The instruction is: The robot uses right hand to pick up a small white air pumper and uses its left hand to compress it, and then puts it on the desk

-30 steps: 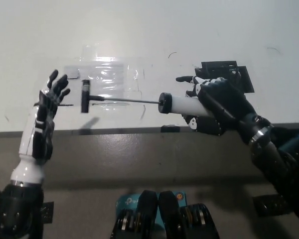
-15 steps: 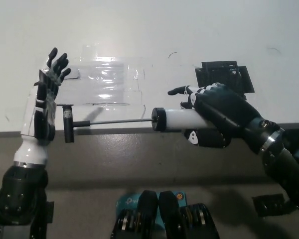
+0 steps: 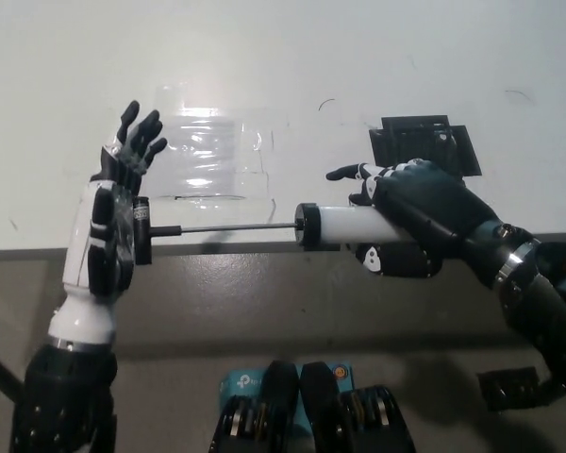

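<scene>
Head view. The black right hand (image 3: 420, 212), at right of centre, is wrapped around the white barrel of the small air pumper (image 3: 344, 226), its fingers (image 3: 349, 174) partly closed over the top of the barrel with one stretched toward the left; the pumper is thus lifted and held level above the near edge of the bench (image 3: 292, 66), at mid-frame. From the barrel's black end cap a thin rod (image 3: 236, 227) runs left, fully drawn out, to a black T-handle (image 3: 141, 232). The white left hand (image 3: 113, 222), at centre left, stands upright with its palm against this handle and its fingers (image 3: 137, 142) spread wide and pointing toward the top of the frame, holding nothing. A sheet of clear plastic (image 3: 212, 156) lies on the bench above the rod, and a black plate (image 3: 424, 142) lies at upper right, behind the right hand. Judged progress: the pick-up is done; the compression stroke appears about to begin, since the rod is at full length; pushing the handle in and setting the pumper down on the bench remain.
</scene>
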